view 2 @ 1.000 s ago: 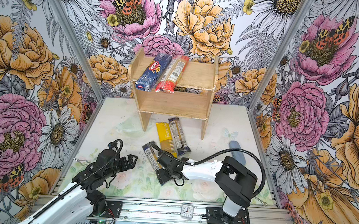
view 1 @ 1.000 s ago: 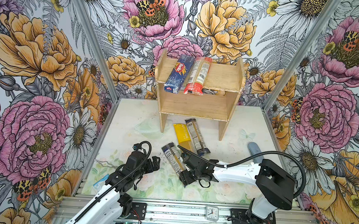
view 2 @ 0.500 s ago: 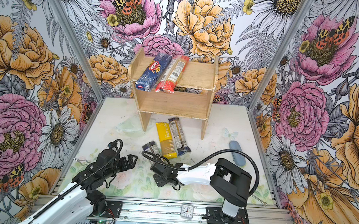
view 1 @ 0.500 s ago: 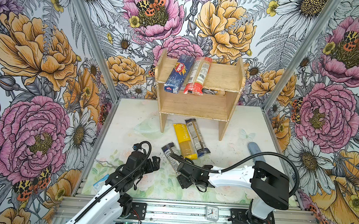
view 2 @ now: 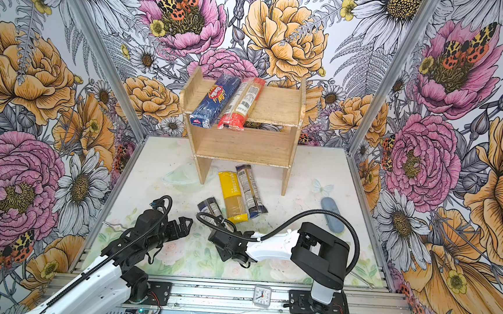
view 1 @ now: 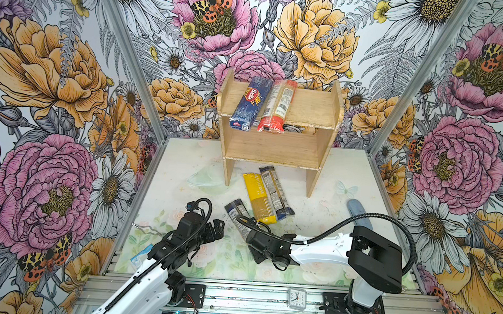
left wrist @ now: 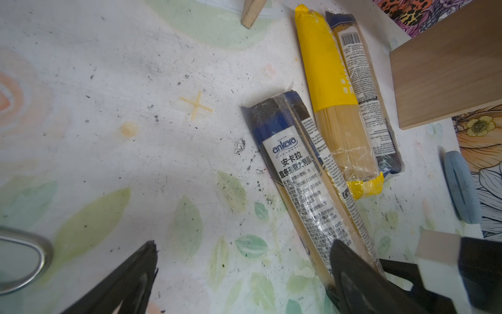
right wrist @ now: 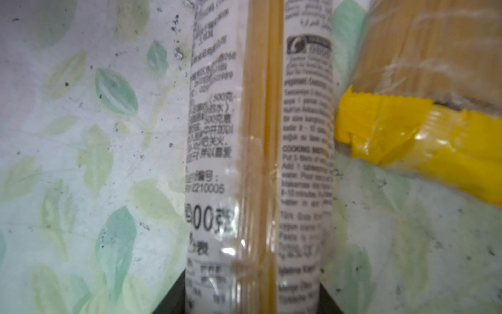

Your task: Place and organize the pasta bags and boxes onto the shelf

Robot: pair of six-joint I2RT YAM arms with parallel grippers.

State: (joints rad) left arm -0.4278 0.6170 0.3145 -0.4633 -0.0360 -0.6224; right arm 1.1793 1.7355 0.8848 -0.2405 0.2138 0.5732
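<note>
We see the right gripper [right wrist: 252,303] clamped on the near end of a slim grey-labelled bag [view 1: 235,213]. The bag lies on the table [view 1: 179,171] before the shelf [view 1: 275,148], touching the yellow bag [view 1: 259,197]. Our left gripper [left wrist: 241,271] gapes wide, holding nothing.

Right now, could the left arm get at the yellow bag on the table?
Probably yes, from above. The left hand is open and nothing covers the yellow bag. But the grey-labelled bag lies between them, with the right hand around its near end, so a low sideways approach looks blocked.
</note>
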